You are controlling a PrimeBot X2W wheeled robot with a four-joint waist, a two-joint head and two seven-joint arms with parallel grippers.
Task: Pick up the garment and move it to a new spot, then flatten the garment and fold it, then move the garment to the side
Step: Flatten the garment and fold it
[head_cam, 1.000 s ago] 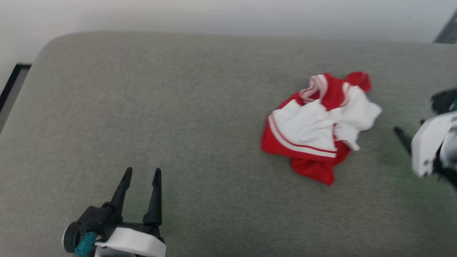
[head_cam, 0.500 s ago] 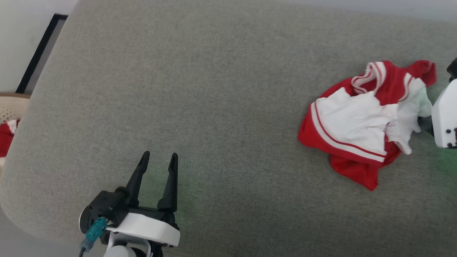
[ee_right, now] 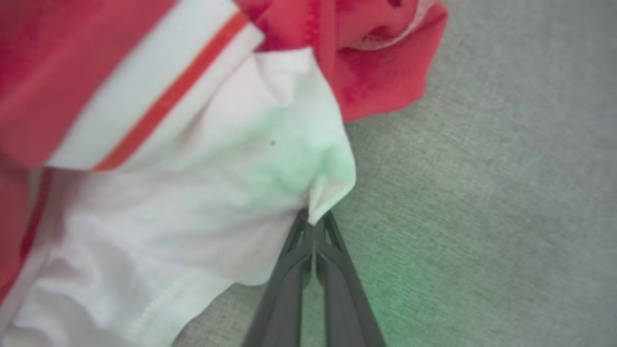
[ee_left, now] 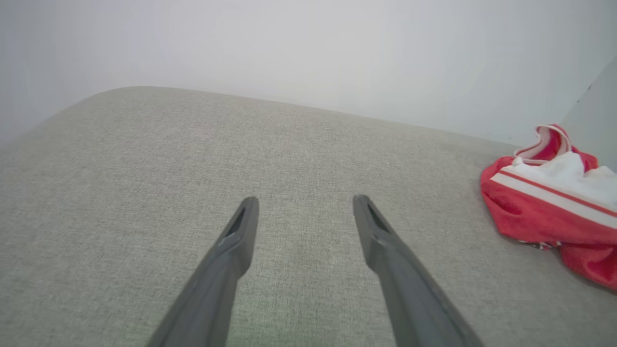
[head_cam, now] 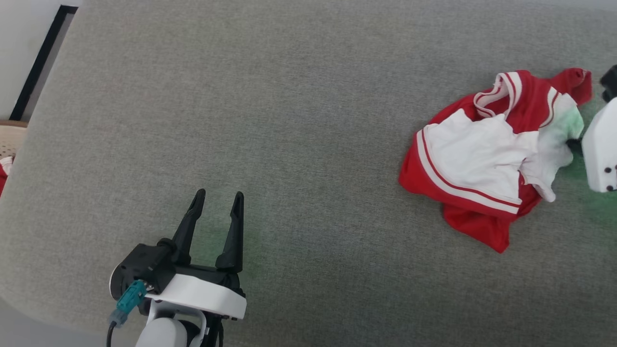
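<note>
Above the grey fabric cushion [head_cam: 308,120] hovers your left gripper [head_cam: 219,193] at near left, fingers spread wide, holding nothing. Farther right lies the crumpled garment [head_cam: 477,154]; your right gripper [ee_right: 313,224] is pinched closed, seemingly on its white edge.

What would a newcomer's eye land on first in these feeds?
The crumpled red-and-white garment, bright against the grey cushion, at the right of the head view. Next, the right gripper, its fingers closed on a white corner of the fabric at the garment's right edge. The left gripper stands open over bare cushion at lower left.
</note>
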